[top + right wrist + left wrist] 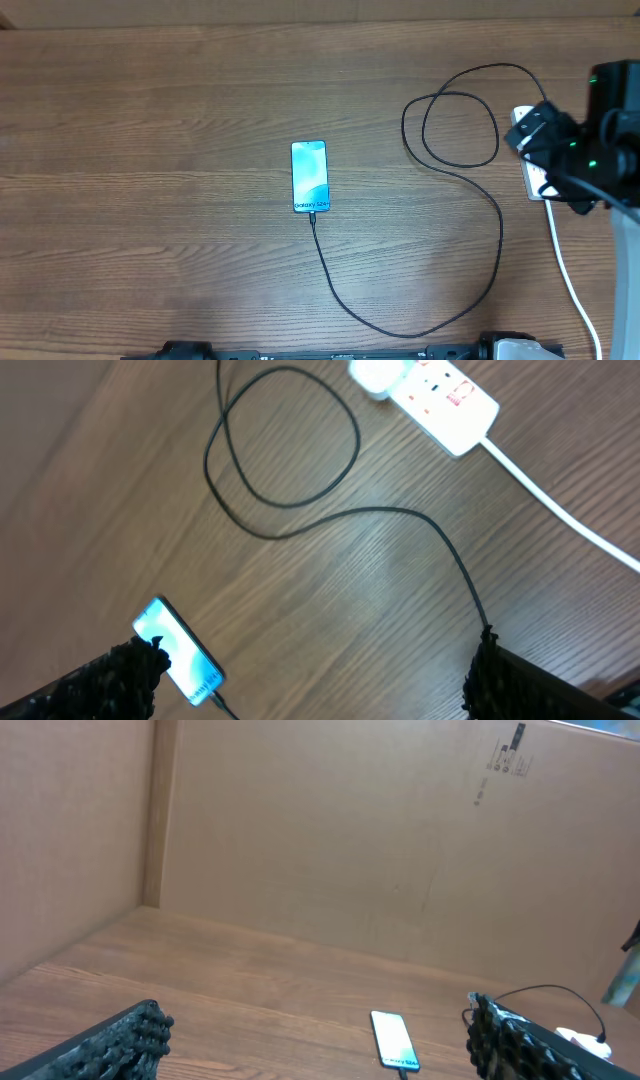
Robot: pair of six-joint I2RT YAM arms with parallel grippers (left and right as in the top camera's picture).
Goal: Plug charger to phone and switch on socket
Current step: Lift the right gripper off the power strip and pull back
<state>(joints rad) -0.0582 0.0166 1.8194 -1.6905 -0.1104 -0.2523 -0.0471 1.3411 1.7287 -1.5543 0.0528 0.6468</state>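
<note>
Wooden table (150, 150) — brown cardboard walls (330, 840) behind.

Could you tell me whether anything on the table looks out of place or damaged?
Nothing stands out. The phone lies flat with the cable at its near end, and the cable makes one loose loop beside the power strip.

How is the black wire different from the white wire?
The charger cable is black and thin; the white cord is thick. The charger cable curls in a loop; the white cord runs nearly straight. The charger cable reaches the phone; the white cord comes from the socket. Both lie on the table.
</note>
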